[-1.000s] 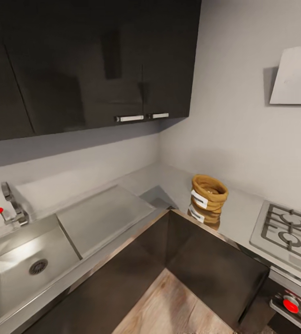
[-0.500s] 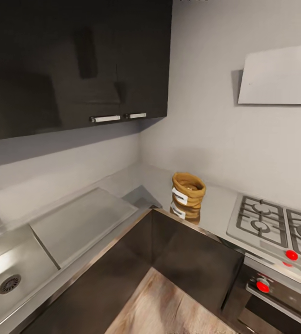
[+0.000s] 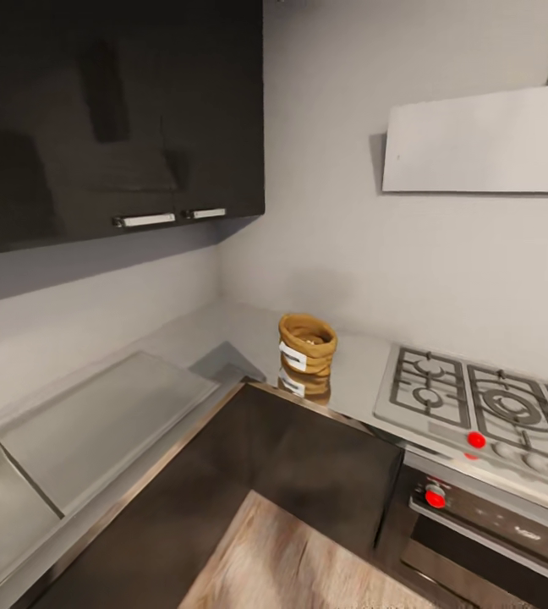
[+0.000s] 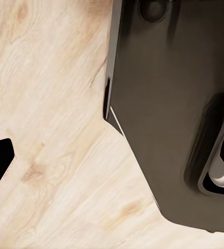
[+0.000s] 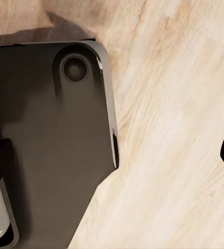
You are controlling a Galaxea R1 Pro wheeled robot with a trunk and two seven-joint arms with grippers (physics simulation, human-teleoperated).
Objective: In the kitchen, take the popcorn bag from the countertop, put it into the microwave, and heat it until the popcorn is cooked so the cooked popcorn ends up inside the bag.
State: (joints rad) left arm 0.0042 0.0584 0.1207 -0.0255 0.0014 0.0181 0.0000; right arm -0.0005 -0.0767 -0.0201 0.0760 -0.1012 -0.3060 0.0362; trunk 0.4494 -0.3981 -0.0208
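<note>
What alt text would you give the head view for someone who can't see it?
A tan popcorn bag stands upright on the grey countertop in a kitchen corner, beside a gas hob. Dark wall cabinets hang above, and a white hood is over the hob.

We see our base (image 4: 169, 114) as a glossy dark-grey plate with rounded corners, a round recessed socket (image 5: 74, 67) and a white-rimmed wheel (image 4: 221, 166).

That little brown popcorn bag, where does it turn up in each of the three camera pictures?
Head view: popcorn bag stands mid-picture on the countertop, left of the gas hob.
Left wrist view: not in it.
Right wrist view: not in it.
Shared landmark: the light wood floor.
</note>
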